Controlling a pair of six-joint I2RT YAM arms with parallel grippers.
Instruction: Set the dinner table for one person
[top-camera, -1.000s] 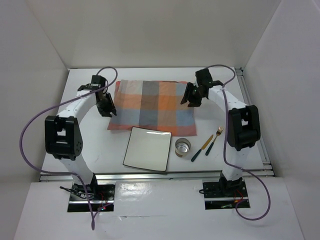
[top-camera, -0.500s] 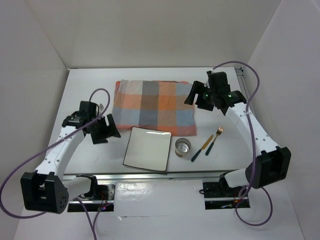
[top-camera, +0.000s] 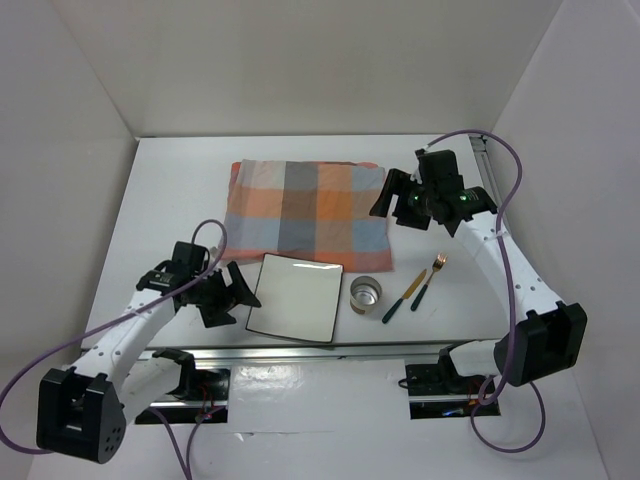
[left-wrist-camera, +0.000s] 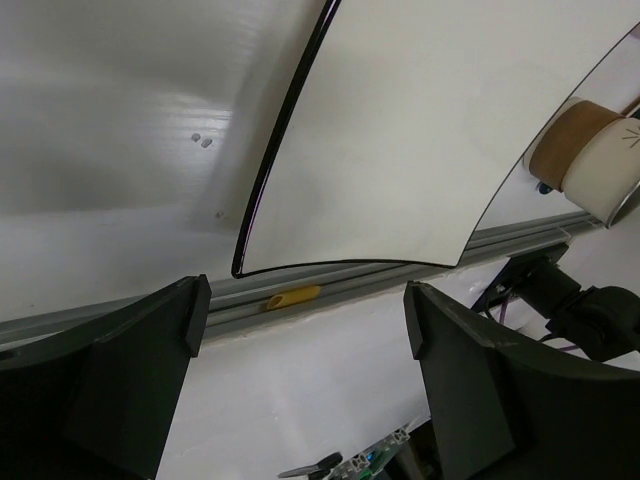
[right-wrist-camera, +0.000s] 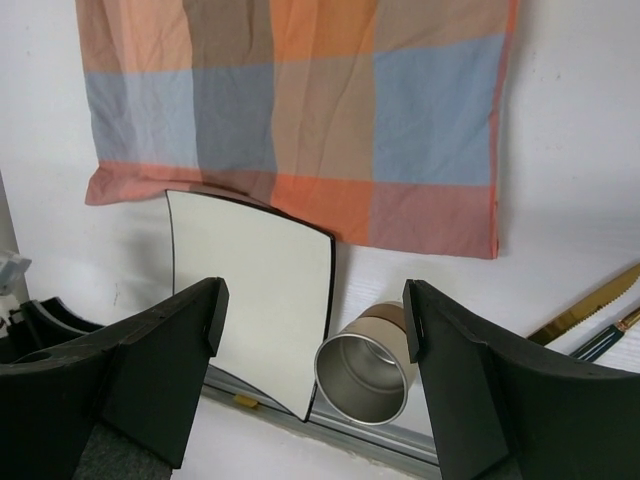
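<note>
Jaws spread wide on both sides, nothing held! Left gripper (top-camera: 238, 297) hangs at nine o'clock of the square plate (top-camera: 296, 297); right gripper (top-camera: 393, 205) hovers at three o'clock of the checked cloth (top-camera: 305, 210). Dinner table (top-camera: 170, 190) lies beneath everything, cup (top-camera: 366, 294) at the plate's three o'clock.
</note>
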